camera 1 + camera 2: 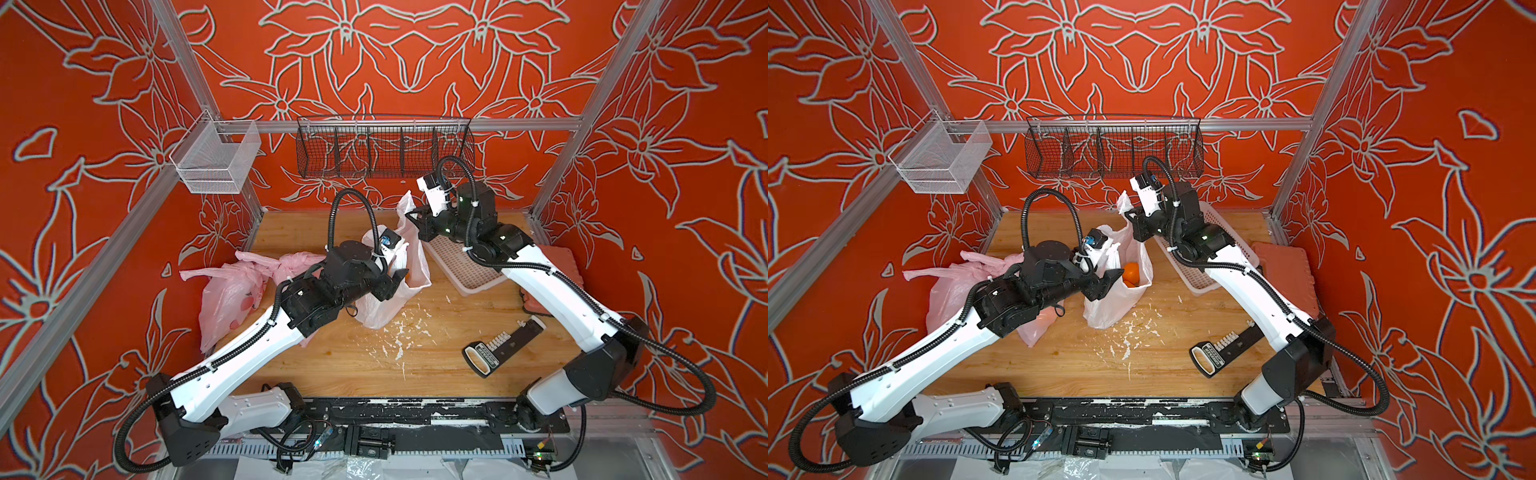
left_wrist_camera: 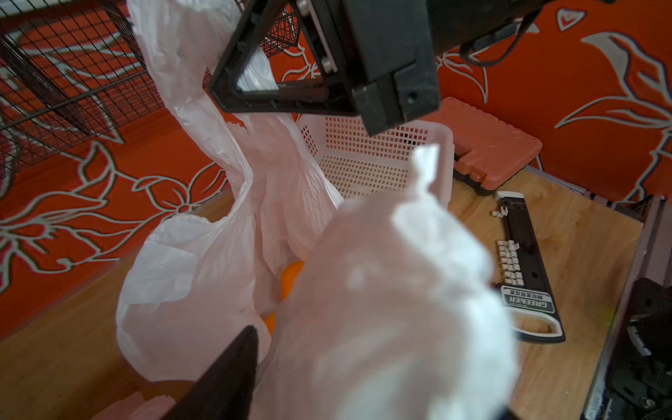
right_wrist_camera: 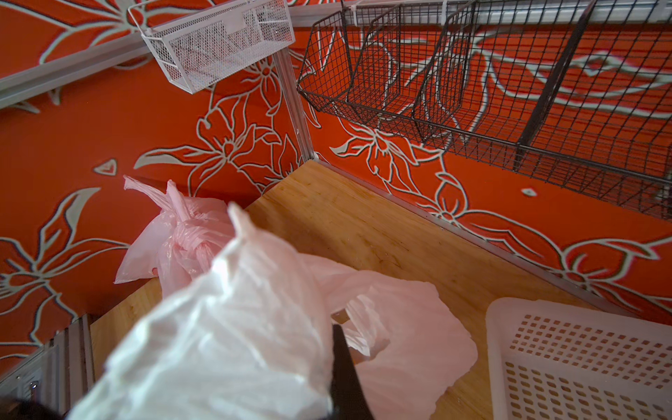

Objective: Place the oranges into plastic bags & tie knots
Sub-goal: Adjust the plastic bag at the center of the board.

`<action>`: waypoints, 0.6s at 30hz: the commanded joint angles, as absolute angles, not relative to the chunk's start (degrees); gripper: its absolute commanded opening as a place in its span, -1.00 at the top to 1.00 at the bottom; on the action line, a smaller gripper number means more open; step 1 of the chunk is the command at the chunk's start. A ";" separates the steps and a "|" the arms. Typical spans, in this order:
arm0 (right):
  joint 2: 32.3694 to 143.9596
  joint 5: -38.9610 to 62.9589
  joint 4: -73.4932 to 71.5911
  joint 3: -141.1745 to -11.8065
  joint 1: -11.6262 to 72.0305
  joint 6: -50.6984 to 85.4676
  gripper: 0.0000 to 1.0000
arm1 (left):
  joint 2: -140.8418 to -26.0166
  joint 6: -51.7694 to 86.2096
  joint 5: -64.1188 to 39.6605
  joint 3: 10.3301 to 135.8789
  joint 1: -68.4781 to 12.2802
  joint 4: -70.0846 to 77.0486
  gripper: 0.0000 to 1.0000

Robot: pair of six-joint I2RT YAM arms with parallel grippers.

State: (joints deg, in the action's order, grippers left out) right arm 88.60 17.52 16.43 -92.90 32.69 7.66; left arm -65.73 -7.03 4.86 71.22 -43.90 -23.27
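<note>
- Left arm (image 1: 249, 353) reaches from the near edge of the tabletop (image 1: 353, 365) toward its middle. The left gripper (image 1: 1105, 284) sits at the rim of the white bag, jaws partly open with bunched plastic between them. Whether they clamp it cannot be told.
- Right arm (image 1: 561, 299) extends from the near right corner toward the far edge. The right gripper (image 1: 411, 216) is closed on one handle of the white bag and holds that handle raised above the tabletop.
- Perforated pale basket (image 1: 461, 266) lies toward the far right corner, partly beneath the right arm and just beside the white bag.
- White bag (image 1: 1113, 307) stands at the middle of the tabletop, toward the far edge, mouth open.
- Pink bags (image 1: 228, 299), two in number, lie by the left edge, partly under the left arm. The farther one carries a twisted knot (image 3: 189, 232).
- Black tool (image 1: 498, 349) with a white-rimmed handle lies near the right edge. White scraps (image 1: 399, 332) are scattered between it and the white bag.
- Oranges (image 1: 1131, 272), two visible, rest inside the white bag.
</note>
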 commanded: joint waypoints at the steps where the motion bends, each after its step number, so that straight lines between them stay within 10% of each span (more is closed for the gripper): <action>1: 84.60 13.63 17.62 -93.59 32.59 9.31 1.00 | -63.84 -7.17 3.34 73.09 -44.30 -22.15 0.63; 2: 83.21 12.48 18.15 -93.29 32.56 9.45 1.00 | -63.14 -6.72 3.10 73.65 -44.30 -23.08 0.98; 18: 65.95 15.71 37.92 -93.82 34.13 13.28 1.00 | -67.62 -2.79 -28.43 83.76 -22.79 -23.07 1.00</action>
